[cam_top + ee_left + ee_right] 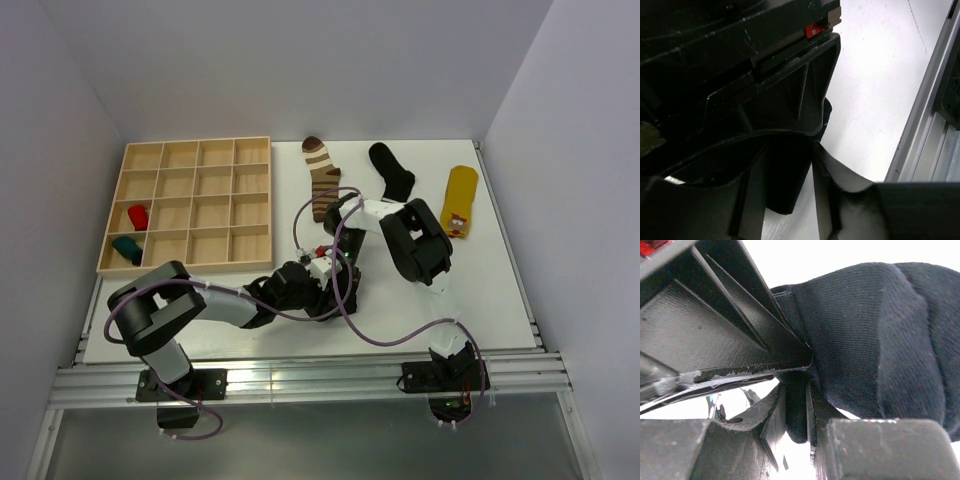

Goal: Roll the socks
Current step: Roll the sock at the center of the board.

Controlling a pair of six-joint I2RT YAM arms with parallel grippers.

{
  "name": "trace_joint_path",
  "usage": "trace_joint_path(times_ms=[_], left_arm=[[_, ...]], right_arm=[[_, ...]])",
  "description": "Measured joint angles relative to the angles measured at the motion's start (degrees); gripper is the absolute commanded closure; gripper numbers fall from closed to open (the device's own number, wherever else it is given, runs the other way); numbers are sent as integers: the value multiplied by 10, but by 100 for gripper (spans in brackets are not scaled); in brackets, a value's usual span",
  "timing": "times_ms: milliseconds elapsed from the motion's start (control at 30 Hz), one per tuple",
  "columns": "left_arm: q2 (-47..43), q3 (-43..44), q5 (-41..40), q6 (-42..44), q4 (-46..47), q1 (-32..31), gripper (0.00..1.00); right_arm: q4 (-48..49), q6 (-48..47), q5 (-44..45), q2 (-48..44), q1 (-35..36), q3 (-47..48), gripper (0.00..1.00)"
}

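Note:
A dark black sock (875,340) lies bunched between my two grippers near the table's middle; no cuff stripes show. My right gripper (796,407) is shut on a fold of it. My left gripper (790,170) faces it, with dark fabric (782,185) filling most of the gap between its jaws. In the top view both grippers, left (303,282) and right (326,266), meet and hide this sock. A brown-and-cream striped sock (320,176), a plain black sock (392,170) and a yellow sock (460,200) lie flat at the back.
A wooden grid tray (190,205) stands at the back left with a red bundle (137,217) and a teal bundle (127,249) in its left cells. Purple cables (345,300) loop round the grippers. The metal rail (925,130) runs along the table's near edge.

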Motion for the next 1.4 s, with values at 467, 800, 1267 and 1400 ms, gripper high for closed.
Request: trace_joint_path(times_ms=[467, 800, 1267, 1400], left_arm=[[33, -41, 28, -79, 116, 12, 100], [84, -59, 137, -181, 204, 84, 100], [177, 41, 338, -360, 120, 167, 100], [177, 79, 356, -360, 31, 168, 100]], right_arm=[[82, 85, -17, -68, -19, -76, 52], [225, 129, -21, -201, -150, -121, 51], [418, 84, 47, -517, -114, -392, 43], [471, 77, 87, -544, -40, -458, 41]])
